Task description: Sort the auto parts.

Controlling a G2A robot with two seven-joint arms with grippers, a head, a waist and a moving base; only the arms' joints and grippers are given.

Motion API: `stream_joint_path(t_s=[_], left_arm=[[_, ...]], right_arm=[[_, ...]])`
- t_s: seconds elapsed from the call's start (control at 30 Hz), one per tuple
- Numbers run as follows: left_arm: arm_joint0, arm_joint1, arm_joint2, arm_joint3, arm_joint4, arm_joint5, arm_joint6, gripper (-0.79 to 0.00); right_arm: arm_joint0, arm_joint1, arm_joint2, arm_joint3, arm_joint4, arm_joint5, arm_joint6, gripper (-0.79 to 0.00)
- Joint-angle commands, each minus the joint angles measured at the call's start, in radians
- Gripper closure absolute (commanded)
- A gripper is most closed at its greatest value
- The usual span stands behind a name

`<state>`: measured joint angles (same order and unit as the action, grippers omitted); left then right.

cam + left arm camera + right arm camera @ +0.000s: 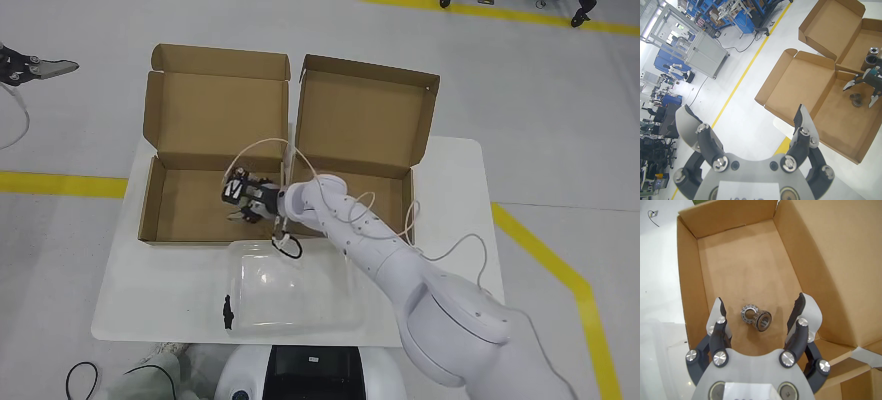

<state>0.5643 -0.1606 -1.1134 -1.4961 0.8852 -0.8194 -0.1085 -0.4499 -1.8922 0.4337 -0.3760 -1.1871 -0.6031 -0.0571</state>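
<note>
Two metal bearings (756, 317) lie touching each other on the floor of the left cardboard box (160, 200). My right gripper (761, 304) hangs open just above them, one finger on either side, not touching. From the left wrist view the same right gripper (861, 94) stands over the bearings (856, 99). A dark sleeve (871, 60) and a metal cylinder (874, 50) stand in the right box (385, 190). My left gripper (743, 113) is open with nothing in it, out over the floor to the far left of the table (45, 68).
A clear plastic container (285, 285) sits at the table's front edge with a small black piece (228, 312) at its corner. White cables loop over the right arm. Both box lids stand open at the back.
</note>
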Motion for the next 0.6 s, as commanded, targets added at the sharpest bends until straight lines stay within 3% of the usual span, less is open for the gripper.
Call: stream_joint_path(t_s=[0.0, 0.33, 0.57], left_arm=[[0.000, 0.000, 0.000, 0.000, 0.000, 0.000, 0.000, -0.785], [0.000, 0.000, 0.000, 0.000, 0.000, 0.000, 0.000, -0.785], [0.000, 0.000, 0.000, 0.000, 0.000, 0.000, 0.000, -0.785]], right_arm=[[0.001, 0.005, 0.004, -0.008, -0.012, -0.012, -0.061, -0.646], [-0.025, 0.048, 0.024, -0.107, -0.088, -0.055, -0.246, -0.662], [-0.071, 0.111, 0.078, -0.189, -0.127, -0.059, -0.313, -0.690]])
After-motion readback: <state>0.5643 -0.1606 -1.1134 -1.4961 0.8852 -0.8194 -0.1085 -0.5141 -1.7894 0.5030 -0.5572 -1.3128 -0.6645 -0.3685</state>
